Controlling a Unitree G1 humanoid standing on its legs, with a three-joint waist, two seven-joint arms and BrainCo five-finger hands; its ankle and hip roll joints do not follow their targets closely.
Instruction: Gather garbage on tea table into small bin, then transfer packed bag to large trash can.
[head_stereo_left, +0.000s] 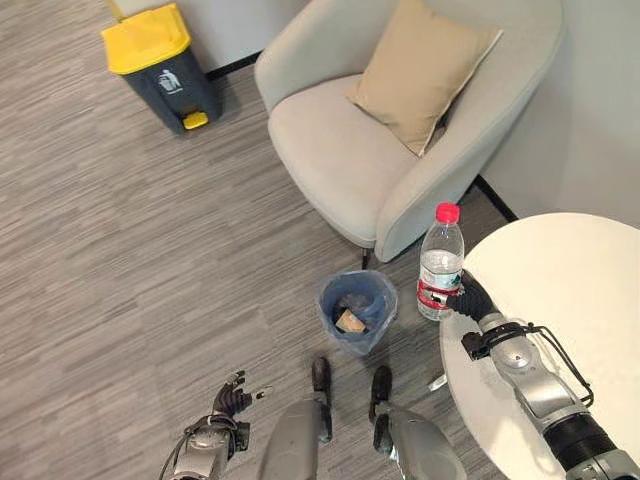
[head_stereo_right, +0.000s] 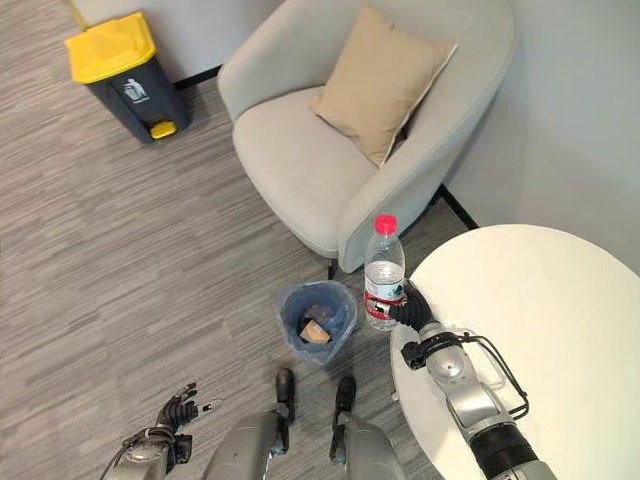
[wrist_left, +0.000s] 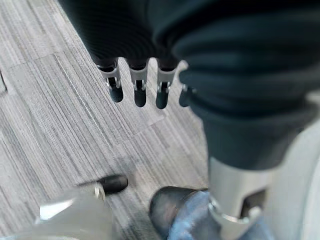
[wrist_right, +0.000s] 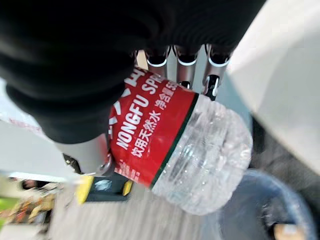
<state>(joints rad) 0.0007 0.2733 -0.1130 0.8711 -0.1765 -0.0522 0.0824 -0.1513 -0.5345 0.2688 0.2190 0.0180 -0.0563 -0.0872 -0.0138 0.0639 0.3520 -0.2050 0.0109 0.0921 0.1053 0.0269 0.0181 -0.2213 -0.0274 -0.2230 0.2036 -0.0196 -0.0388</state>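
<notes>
Bottle (head_stereo_left: 441, 262) in my right hand (head_stereo_left: 476, 303): fingers (wrist_right: 186, 67) wrapped round its red label, holding it upright off the rim of the round white counter (head_stereo_left: 570, 290), near the small bin (head_stereo_left: 357, 311). It is clear, ribbed plastic with a red cap, apparently empty. I judge the gathering part well under way: the bin, lined with a thin blue bag, already holds some brownish scraps, and this bottle has yet to go in. Bagging and the carry to the large trash can (head_stereo_left: 162, 64), dark grey with a yellow lid and standing well apart across the grey streaked floor, remain. My left hand (head_stereo_left: 231, 400) hangs low, fingers (wrist_left: 139, 87) loose and released.
</notes>
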